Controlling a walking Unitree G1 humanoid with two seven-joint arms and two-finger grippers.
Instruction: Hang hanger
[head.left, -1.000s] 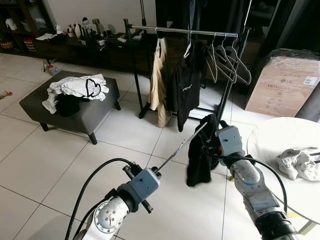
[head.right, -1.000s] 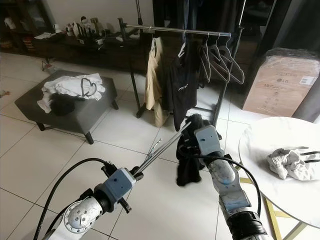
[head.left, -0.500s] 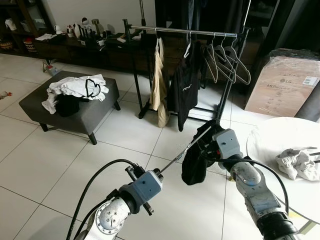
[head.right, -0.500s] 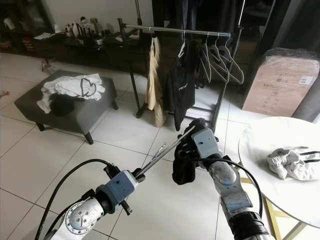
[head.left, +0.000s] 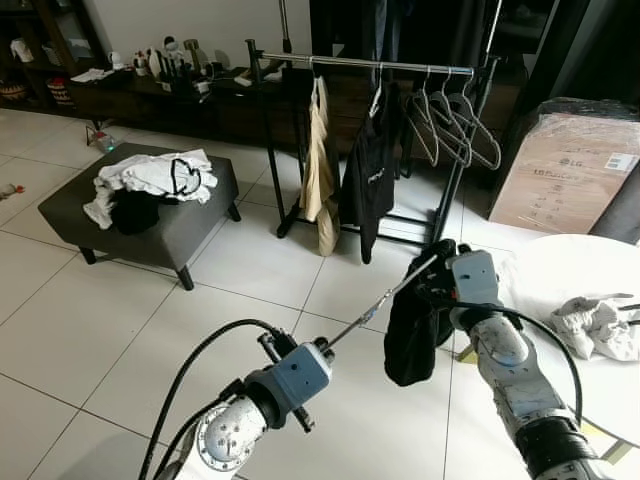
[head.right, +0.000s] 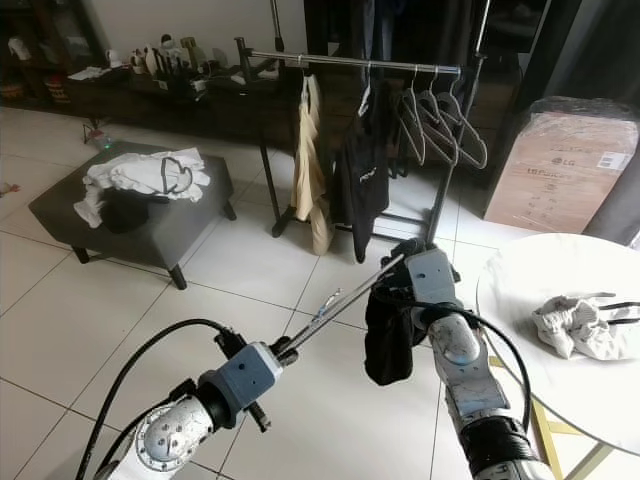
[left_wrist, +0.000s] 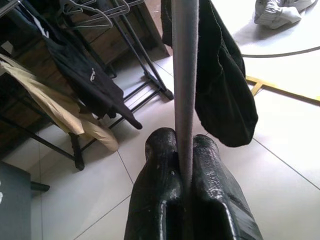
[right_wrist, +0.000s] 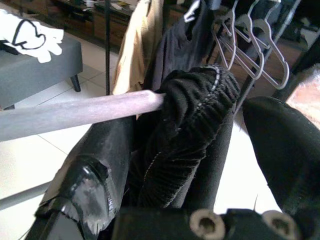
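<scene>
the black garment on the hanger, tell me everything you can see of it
The black garment is dark, soft cloth with a ribbed, stitched edge showing in the right wrist view. It is bunched over one end of a grey hanger and droops limply toward the tiled floor without touching it. The right gripper is open at its top, fingers around the cloth; the left gripper clamps the hanger's other end. It hangs in front of the clothes rack, apart from it.

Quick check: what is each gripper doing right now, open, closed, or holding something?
Left gripper: closed on the grey hanger bar.
Right gripper: jaws around the black garment on the hanger's far end.
</scene>
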